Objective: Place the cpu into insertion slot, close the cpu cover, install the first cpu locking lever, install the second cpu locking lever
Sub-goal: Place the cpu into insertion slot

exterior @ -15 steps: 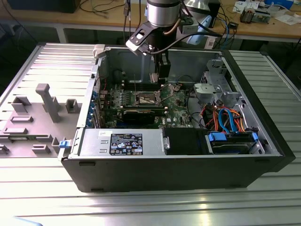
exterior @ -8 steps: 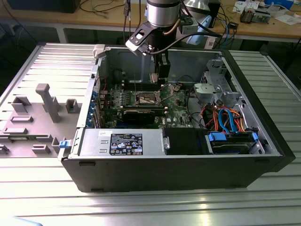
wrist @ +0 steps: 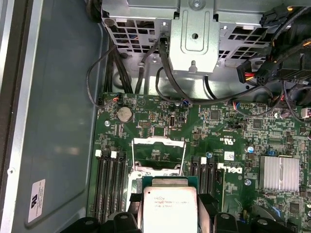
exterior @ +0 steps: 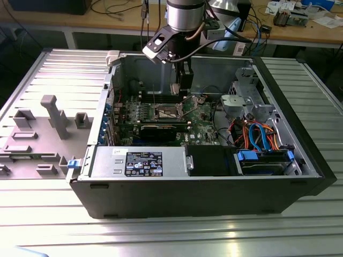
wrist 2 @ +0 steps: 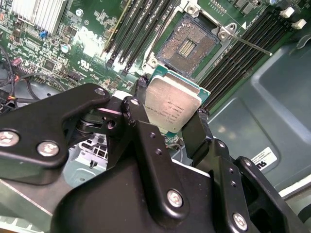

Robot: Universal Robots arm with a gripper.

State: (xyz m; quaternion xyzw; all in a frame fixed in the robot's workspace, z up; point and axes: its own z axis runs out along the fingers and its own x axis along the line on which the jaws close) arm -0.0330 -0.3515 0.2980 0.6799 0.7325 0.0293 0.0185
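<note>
Exterior view: a grey fixture plate (exterior: 32,142) lies at 9 o'clock of an opened computer case (exterior: 187,199), both on a ribbed metal table (exterior: 161,238).
Insertion slot: the insertion slot (exterior: 163,112) sits on the green motherboard (exterior: 202,114) near the middle of the case. Its contact field is bare in the second wrist view.
Gripper: the gripper (exterior: 185,84) hangs at about 1 o'clock of the slot.
Grip: clamped on the cpu (wrist 2: 172,104), with the black fingers (wrist 2: 137,99) pressing two opposite edges.
Cpu position: in the air just short of the slot, not seated.
Cpu facing: the silvery top is turned to the wrist cameras, so the contact side probably faces the board. In the first wrist view its edges run parallel to the slot's rim and the memory slots (wrist: 109,179).
Long axis: close to square, and which edge is longer cannot be told.
Cpu cover: the cpu cover (wrist: 159,141) appears swung up off the slot, on the side away from the chip.
Locking lever: a thin locking lever (wrist 2: 250,44) stands free beside the slot.
Drive cage: a drive cage (exterior: 244,101) and coloured cables (exterior: 257,136) sit at 3 o'clock of the slot.
Risk, pins: a chip lowered off-square or tilted could bend the exposed contacts.
Risk, slip: an edge-only pinch could let the chip twist or drop.
Risk, collision: the fingers reach past the chip and could strike the raised cover, the lever or the memory slots.
</note>
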